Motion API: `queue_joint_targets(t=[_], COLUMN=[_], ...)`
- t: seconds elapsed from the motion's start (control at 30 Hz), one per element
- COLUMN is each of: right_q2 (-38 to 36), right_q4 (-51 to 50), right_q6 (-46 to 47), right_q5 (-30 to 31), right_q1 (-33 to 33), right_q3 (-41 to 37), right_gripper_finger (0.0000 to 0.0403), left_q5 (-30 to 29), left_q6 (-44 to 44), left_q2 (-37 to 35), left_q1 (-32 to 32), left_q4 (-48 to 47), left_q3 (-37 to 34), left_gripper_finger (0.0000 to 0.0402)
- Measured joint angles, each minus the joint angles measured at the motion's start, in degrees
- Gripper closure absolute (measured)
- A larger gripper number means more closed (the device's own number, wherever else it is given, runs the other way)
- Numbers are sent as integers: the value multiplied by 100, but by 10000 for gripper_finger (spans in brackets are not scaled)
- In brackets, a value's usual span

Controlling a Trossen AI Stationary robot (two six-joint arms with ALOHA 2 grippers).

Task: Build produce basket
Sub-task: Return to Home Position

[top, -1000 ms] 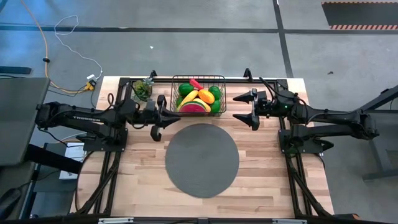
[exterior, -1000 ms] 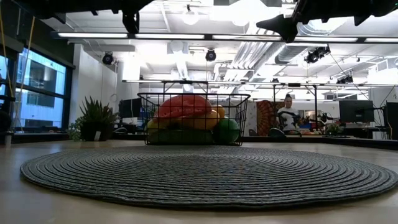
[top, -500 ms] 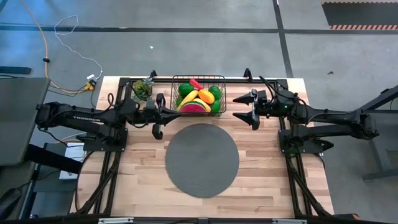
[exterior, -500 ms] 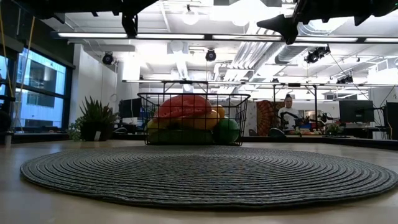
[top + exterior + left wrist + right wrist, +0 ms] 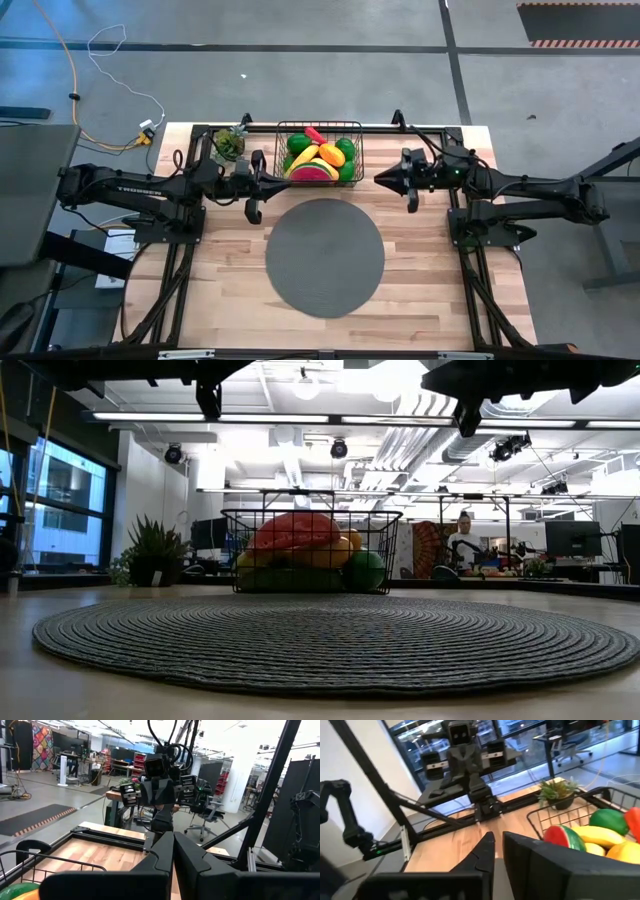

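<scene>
The black wire basket (image 5: 320,150) stands at the table's far edge and holds the produce: a watermelon slice (image 5: 312,172), a banana (image 5: 305,157), green limes (image 5: 345,150) and a red chilli (image 5: 316,134). My left gripper (image 5: 278,181) hovers shut just left of the basket, pointing level toward the right. My right gripper (image 5: 378,176) hovers shut just right of the basket, pointing left. Each wrist view shows that arm's fingers together with nothing between them, my left gripper (image 5: 173,834) and my right gripper (image 5: 497,836). The low view shows both high above the table.
A round grey woven mat (image 5: 325,257) lies on the wooden table in front of the basket. A small potted plant (image 5: 230,143) stands at the far left corner. Black frame rails (image 5: 430,128) run along the far edge and sides.
My right gripper has shut from wide open while staying beside the basket's right side, closing on nothing. The basket and the produce have not moved.
</scene>
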Motion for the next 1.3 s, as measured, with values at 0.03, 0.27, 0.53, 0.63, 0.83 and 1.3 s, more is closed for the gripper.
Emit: queue_joint_targets(t=[0.03,0.27,0.53,0.63,0.83,1.3], right_q2=[0,-77,-336,-408,-424,-424], right_q4=[-26,-101,-108,-113,-120,-489], right_q6=[0,-120,-242,-143,-185,-444], right_q5=[-45,-132,-397,-395,-394,-413], right_q1=[0,0,0,0,0,0], right_q3=[0,4,4,4,4,4], right_gripper_finger=[386,400,402,402,402,403], left_q5=[0,13,20,25,-282,-534], left_q6=[-2,-275,-294,-299,-354,-443], left_q2=[0,-7,-686,-1118,-2113,-4365], left_q1=[0,3,40,-1,-234,-378], left_q4=[0,-18,-1097,-1134,-1112,-1246], left_q3=[0,0,-33,-255,-1085,-2442], left_gripper_finger=[401,401,401,401,401,401])
